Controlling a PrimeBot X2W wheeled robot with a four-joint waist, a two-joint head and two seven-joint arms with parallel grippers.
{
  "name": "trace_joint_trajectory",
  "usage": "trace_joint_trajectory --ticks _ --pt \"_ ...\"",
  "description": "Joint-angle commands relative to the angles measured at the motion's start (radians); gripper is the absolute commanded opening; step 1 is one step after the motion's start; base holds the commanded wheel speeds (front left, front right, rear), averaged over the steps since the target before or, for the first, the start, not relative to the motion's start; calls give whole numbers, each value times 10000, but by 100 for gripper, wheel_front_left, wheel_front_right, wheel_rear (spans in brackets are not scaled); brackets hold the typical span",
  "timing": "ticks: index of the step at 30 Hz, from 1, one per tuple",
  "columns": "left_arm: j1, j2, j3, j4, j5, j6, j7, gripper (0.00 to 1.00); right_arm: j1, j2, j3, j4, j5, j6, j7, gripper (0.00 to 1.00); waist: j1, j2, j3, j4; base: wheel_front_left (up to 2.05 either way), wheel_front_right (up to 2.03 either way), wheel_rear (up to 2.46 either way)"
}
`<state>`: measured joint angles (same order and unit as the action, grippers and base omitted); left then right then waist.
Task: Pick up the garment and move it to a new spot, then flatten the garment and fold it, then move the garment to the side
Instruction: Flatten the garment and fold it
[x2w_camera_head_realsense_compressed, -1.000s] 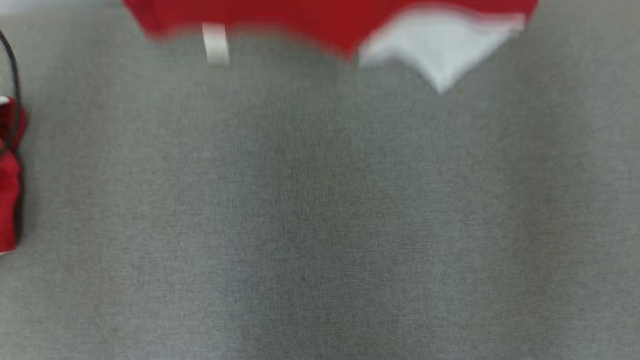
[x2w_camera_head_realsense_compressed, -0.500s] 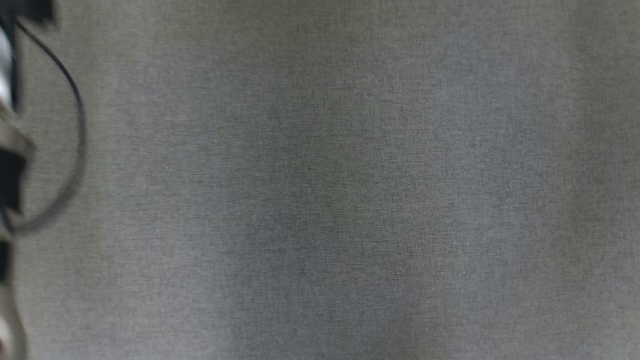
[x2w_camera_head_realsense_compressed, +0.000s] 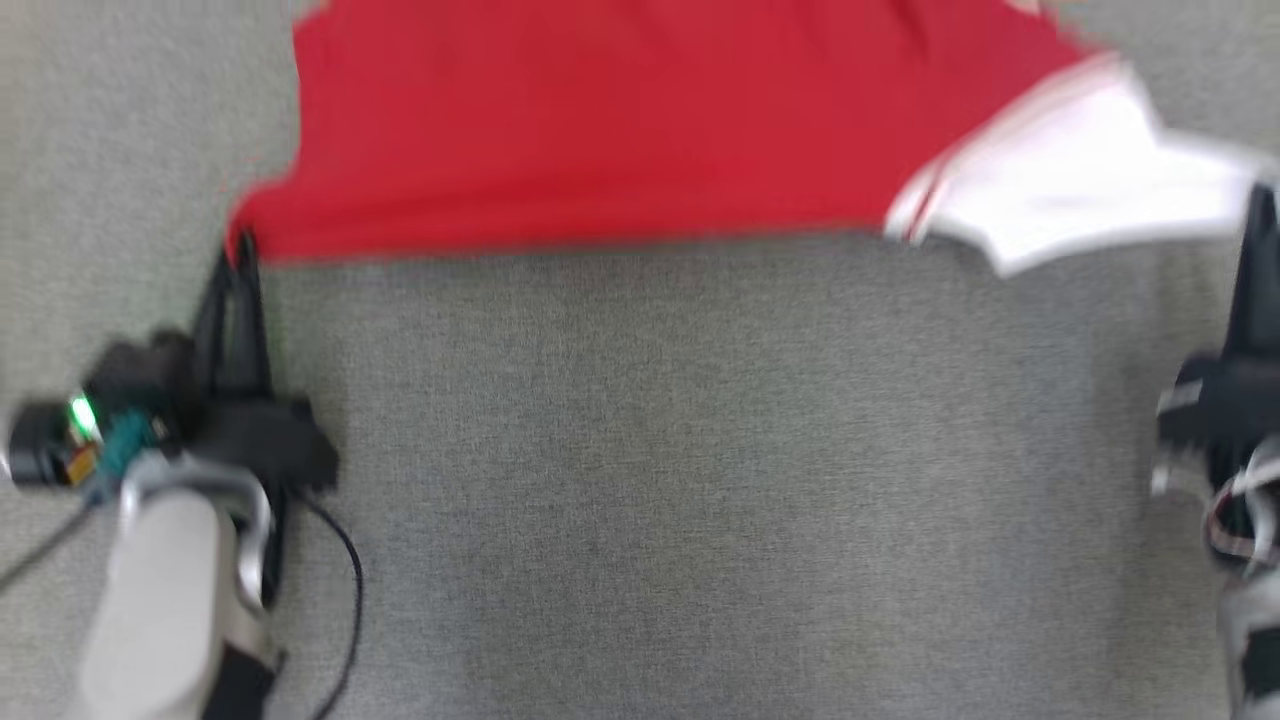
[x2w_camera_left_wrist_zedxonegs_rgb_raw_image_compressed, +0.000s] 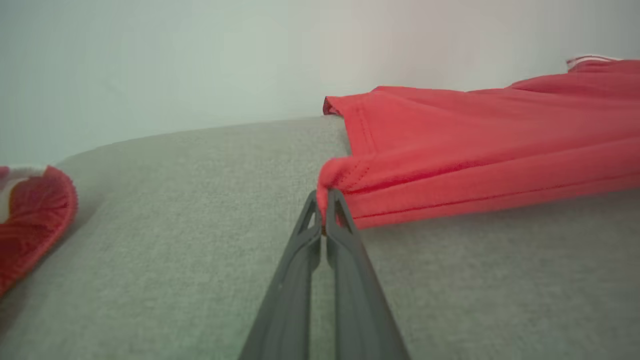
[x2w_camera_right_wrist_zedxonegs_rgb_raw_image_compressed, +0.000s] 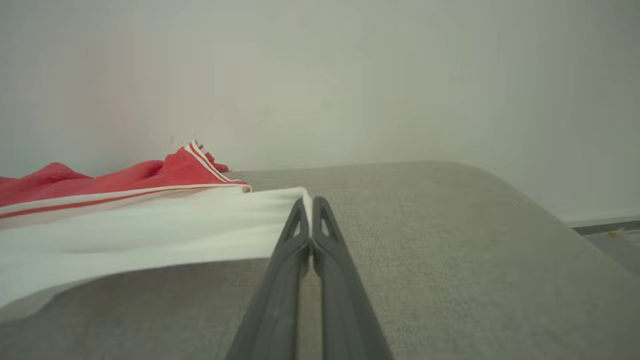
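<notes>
The garment (x2w_camera_head_realsense_compressed: 620, 130), red with a white sleeve (x2w_camera_head_realsense_compressed: 1080, 190) trimmed in thin red and white stripes, lay stretched across the far part of the gray cloth-covered tabletop (x2w_camera_head_realsense_compressed: 700, 480) in my head view, its near edge pulled into a nearly straight line from side to side. At the left end of that line I had the left end effector (x2w_camera_head_realsense_compressed: 240, 250) pinched onto the red hem corner; in the left wrist view its two dark fingers met around a small bunch of stitched red fabric, the corner lifted slightly off the tabletop. At the other end the right end effector (x2w_camera_right_wrist_zedxonegs_rgb_raw_image_compressed: 311, 205) was clamped on the edge of the white sleeve, fingers pressed together with the white cloth between the tips. The head view was blurred, so I could not read finer creases. A black cable (x2w_camera_head_realsense_compressed: 345, 560) looped beside my pale left forearm (x2w_camera_head_realsense_compressed: 160, 600), and a green light (x2w_camera_head_realsense_compressed: 80, 412) glowed on the wrist. Off to the left in the left wrist view lay a scrap of red-and-white cloth (x2w_camera_left_wrist_zedxonegs_rgb_raw_image_compressed: 30, 220), and I could not tell whether it belonged to the garment. A pale wall (x2w_camera_left_wrist_zedxonegs_rgb_raw_image_compressed: 150, 60) stood behind the tabletop.
</notes>
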<state>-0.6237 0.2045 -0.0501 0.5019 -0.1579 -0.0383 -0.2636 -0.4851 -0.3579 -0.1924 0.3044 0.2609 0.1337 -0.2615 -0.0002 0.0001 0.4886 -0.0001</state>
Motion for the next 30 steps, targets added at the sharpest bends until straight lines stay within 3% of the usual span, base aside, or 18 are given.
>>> trace_joint_trajectory --ticks 1,7,16,30 --pt "581 -65 343 58 75 56 -12 0 554 198 -415 17 82 -60 -50 0 2 -1 -665 -81 0 0 0" --pt "2163 -681 816 -73 323 -133 -14 0 2267 964 -660 261 -54 -63 -49 0 2 -1 -1732 -156 0 0 0" --pt "4068 -1175 1127 -128 616 -393 -16 0 4103 1801 -765 751 -34 -59 -50 0 2 -1 -3200 -174 0 0 0" --pt "6244 -1450 1782 35 451 -560 -22 0 6044 2077 -245 1243 166 -54 -50 0 2 -1 -4852 -324 0 0 0"
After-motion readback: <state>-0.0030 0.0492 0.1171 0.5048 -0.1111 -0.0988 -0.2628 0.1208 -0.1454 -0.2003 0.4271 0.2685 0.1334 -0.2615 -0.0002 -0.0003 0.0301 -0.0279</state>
